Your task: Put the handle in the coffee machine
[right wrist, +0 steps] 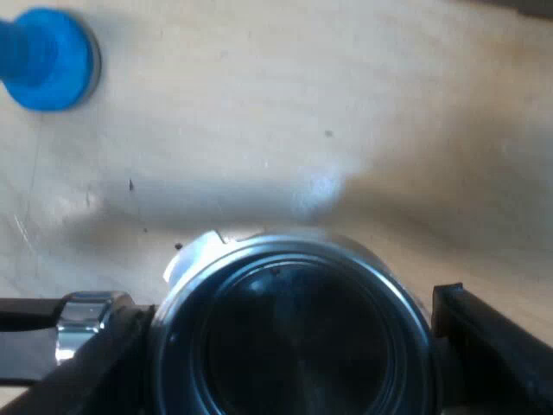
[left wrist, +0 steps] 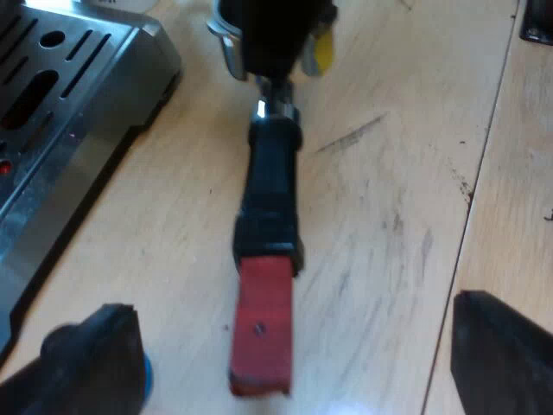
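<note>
The metal holder (left wrist: 270, 186) points its dark handle and red end (left wrist: 262, 328) toward my left gripper (left wrist: 289, 346). That gripper is open, with one black finger (left wrist: 86, 367) on either side of the red end and not touching it. At the holder's far end, my right gripper (left wrist: 276, 35) covers the metal basket. Seen from the right wrist, the round basket (right wrist: 294, 333) sits between my right gripper's (right wrist: 285, 328) fingers (right wrist: 488, 346), which press its rim from both sides. A shadow lies on the wood beyond the basket.
The espresso machine's steel drip tray (left wrist: 60, 112) with its slots stands close beside the holder. A blue tamper (right wrist: 47, 60) lies on the wooden table (right wrist: 302, 112) some way from the basket. A seam (left wrist: 484, 147) runs through the tabletop.
</note>
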Controlling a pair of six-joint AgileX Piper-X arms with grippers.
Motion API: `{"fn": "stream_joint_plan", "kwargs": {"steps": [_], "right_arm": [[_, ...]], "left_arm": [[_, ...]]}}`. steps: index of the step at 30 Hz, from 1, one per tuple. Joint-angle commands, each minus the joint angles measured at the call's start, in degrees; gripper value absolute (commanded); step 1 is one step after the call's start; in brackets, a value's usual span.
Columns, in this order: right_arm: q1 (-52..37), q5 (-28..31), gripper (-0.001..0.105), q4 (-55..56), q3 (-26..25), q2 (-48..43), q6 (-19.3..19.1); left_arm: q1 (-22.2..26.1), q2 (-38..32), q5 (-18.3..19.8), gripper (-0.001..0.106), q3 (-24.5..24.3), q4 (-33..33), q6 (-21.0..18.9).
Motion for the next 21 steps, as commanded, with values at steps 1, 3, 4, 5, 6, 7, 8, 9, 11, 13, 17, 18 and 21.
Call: {"fn": "stream_joint_plan", "kwargs": {"steps": [1, 3, 4, 5, 6, 7, 8, 9, 11, 13, 17, 18, 21], "right_arm": [[0.69, -1.22, 0.0, -0.35, -0.82, -0.96, -0.09], [1.08, -1.22, 0.0, -0.35, -0.82, -0.96, -0.09], [1.17, -1.22, 0.0, -0.35, -0.82, -0.96, -0.09], [1.09, -1.22, 0.0, -0.35, -0.82, -0.96, -0.09], [1.09, -1.22, 0.0, -0.35, -0.82, -0.96, -0.09], [1.09, -1.22, 0.0, -0.35, -0.82, -0.96, -0.09], [1.09, -1.22, 0.0, -0.35, -0.82, -0.96, -0.09], [1.09, -1.43, 0.0, -0.35, -0.82, -0.96, -0.09], [1.09, -1.78, 0.0, -0.35, -0.82, -0.96, -0.09], [1.09, -2.42, 0.0, -0.35, -0.82, -0.96, -0.09], [1.09, -3.0, 0.0, -0.02, -1.46, -0.96, -0.09], [1.09, -3.3, 0.0, 0.08, -1.51, -0.96, -0.09], [1.09, -3.47, 0.0, 0.68, -1.49, -1.09, -0.09]], "left_arm": [[-0.16, 2.06, 2.95, 0.074, 0.99, -3.06, 2.1], [-0.16, 3.67, 5.16, 0.074, 1.45, -3.36, 3.75], [-0.16, 4.85, 5.51, 0.074, 1.72, -3.34, 3.92], [-0.16, 5.24, 5.51, 0.074, 1.8, -3.34, 3.92], [-0.16, 6.47, 5.49, 0.074, 2.02, -3.34, 4.01], [-0.16, 7.47, 5.49, 0.074, 2.12, -3.44, 4.44], [-0.16, 8.29, 5.49, 0.074, 2.12, -3.6, 4.76], [-0.16, 9.3, 5.49, 0.074, 2.11, -4.1, 5.2], [-0.16, 10.94, 5.49, 0.074, 2.11, -5.2, 5.7], [-0.16, 12.0, 5.49, 0.072, 2.11, -6.06, 6.52], [-0.16, 15.0, 5.49, 0.065, 2.11, -6.36, 8.13], [-0.16, 16.95, 5.49, 0.061, 2.11, -6.92, 8.11], [-0.16, 19.31, 5.49, 0.06, 2.11, -8.66, 8.11]]}}
